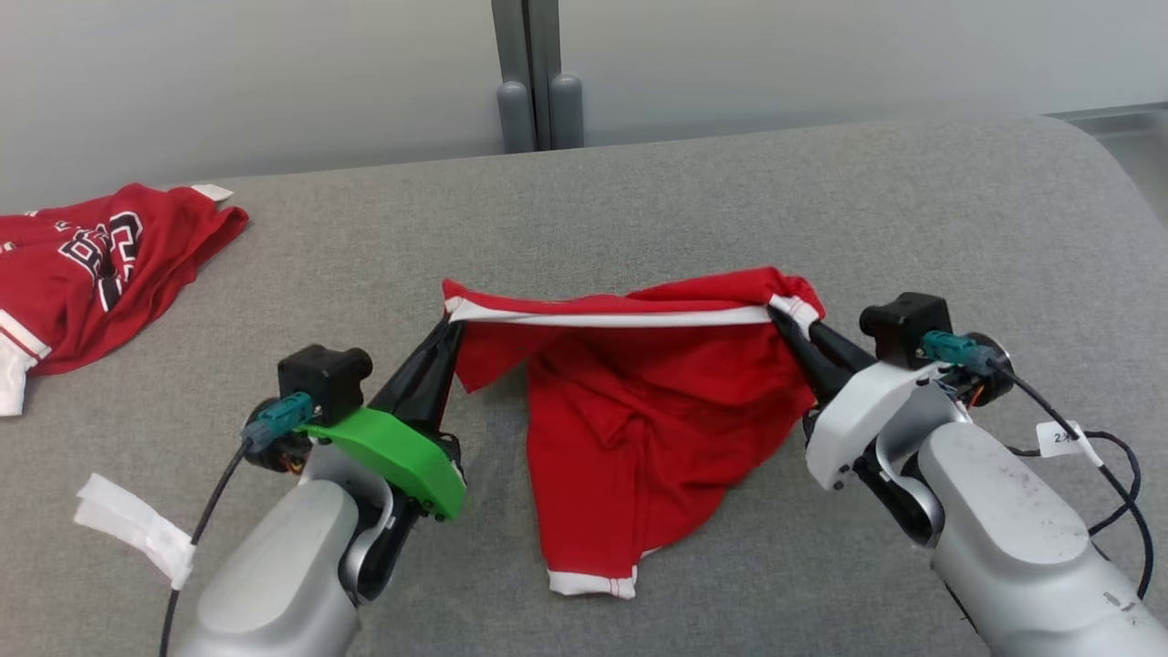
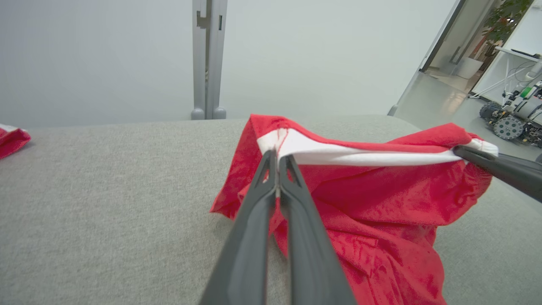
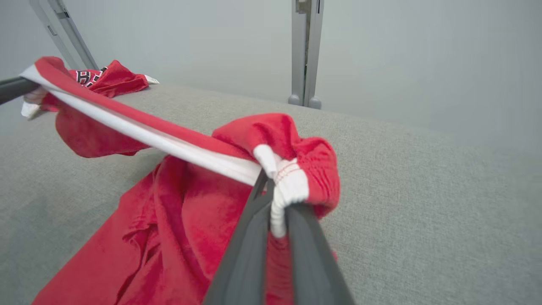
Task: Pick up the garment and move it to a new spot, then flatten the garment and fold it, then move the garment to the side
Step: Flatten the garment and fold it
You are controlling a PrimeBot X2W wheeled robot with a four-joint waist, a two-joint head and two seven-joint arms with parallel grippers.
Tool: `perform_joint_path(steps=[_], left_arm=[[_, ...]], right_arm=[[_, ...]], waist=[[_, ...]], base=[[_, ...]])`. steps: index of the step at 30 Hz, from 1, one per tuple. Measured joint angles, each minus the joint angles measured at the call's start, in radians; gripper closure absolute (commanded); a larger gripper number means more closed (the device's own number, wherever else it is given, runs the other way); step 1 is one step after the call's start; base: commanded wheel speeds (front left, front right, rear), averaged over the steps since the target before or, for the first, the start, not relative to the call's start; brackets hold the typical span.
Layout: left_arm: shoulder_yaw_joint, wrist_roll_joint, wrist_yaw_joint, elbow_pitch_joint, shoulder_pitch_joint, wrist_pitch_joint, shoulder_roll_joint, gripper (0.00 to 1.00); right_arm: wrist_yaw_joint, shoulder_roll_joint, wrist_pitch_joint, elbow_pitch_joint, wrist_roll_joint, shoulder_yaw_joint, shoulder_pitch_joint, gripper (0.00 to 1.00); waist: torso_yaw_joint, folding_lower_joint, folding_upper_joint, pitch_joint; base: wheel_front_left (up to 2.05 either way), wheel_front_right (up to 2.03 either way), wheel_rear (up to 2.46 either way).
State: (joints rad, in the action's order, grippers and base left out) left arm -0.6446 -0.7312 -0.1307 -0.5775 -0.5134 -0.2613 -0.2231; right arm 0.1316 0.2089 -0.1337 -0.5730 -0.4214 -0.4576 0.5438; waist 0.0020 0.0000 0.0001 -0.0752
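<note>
The garment (image 1: 630, 411) is red with a white band along its top edge. It hangs stretched between both grippers above the grey surface, and its lower part rests crumpled on the cloth. My left gripper (image 1: 449, 321) is shut on the band's left end (image 2: 275, 146). At the right end (image 3: 279, 182), my right gripper (image 1: 783, 319) is shut on the gathered white band. The band runs taut between them (image 2: 372, 157).
A second red garment (image 1: 87, 269) with lettering lies at the far left of the grey surface (image 1: 639, 201). A white tag (image 1: 137, 525) hangs by my left arm's cable. A grey post (image 1: 538, 73) stands behind the far edge.
</note>
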Motion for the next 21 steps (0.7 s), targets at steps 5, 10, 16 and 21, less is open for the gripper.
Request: perform_joint_path(steps=[5, 10, 16, 21], left_arm=[[0.018, 0.046, 0.015, 0.153, -0.022, 0.016, -0.092, 1.0], [0.041, 0.074, 0.053, 0.359, -0.083, 0.095, -0.19, 1.0], [0.072, 0.109, 0.095, 0.57, -0.144, 0.203, -0.291, 1.0], [0.084, 0.121, 0.111, 0.664, -0.198, 0.276, -0.331, 1.0]], right_arm=[[0.0, 0.033, 0.025, 0.149, 0.025, 0.067, -0.003, 1.0], [0.0, 0.061, 0.099, 0.358, 0.049, 0.14, -0.026, 1.0], [0.0, 0.081, 0.23, 0.642, 0.064, 0.205, -0.047, 1.0], [0.0, 0.082, 0.321, 0.808, 0.065, 0.231, -0.047, 1.0]], waist=[[-0.004, 0.0, 0.0, 0.048], [-0.009, 0.0, 0.0, 0.097], [-0.023, 0.0, 0.0, 0.142], [-0.042, 0.0, 0.0, 0.154]], base=[[0.0, 0.0, 0.0], [0.0, 0.0, 0.0], [0.0, 0.0, 0.0], [0.0, 0.0, 0.0]])
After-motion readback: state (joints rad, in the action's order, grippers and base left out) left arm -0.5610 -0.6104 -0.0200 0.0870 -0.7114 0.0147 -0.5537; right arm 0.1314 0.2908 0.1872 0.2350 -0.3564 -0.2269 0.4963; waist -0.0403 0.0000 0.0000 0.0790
